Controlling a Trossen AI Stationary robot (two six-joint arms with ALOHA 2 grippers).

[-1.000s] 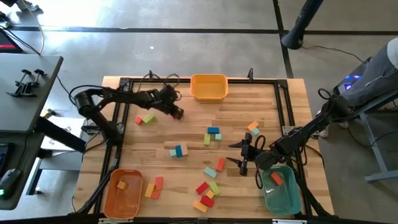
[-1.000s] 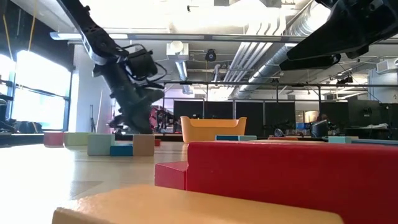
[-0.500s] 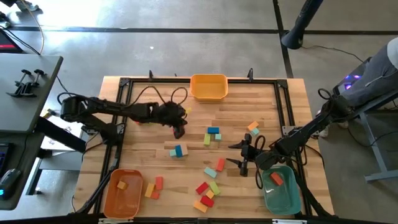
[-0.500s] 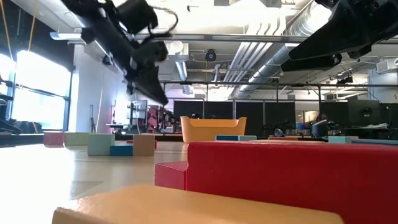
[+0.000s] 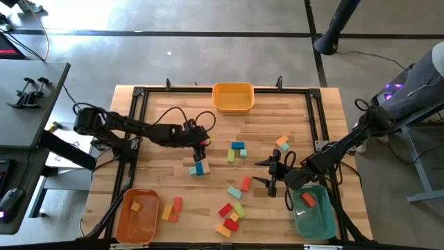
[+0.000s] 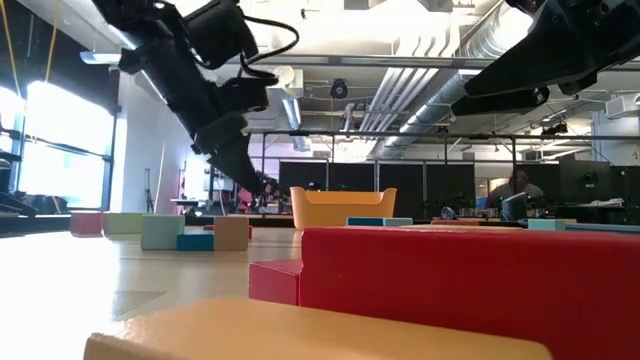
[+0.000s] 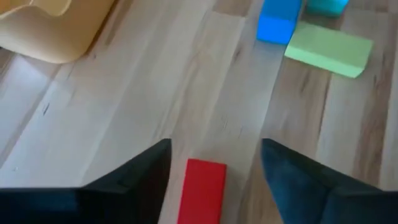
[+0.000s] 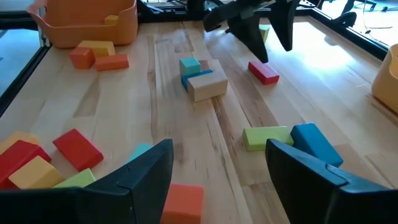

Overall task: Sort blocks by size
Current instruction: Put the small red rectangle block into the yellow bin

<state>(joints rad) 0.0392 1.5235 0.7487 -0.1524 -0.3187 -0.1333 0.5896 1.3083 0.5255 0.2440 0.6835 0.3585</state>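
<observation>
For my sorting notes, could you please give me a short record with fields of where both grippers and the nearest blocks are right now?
left gripper: open, above mid-table
red block: lying on the wood between the left gripper's fingers, not gripped
blue block: ahead of the left gripper, beside a green block
right gripper: open, hovering near the teal bin
yellow bin: at the table's far edge
orange bin: near left corner, holding one orange block
</observation>
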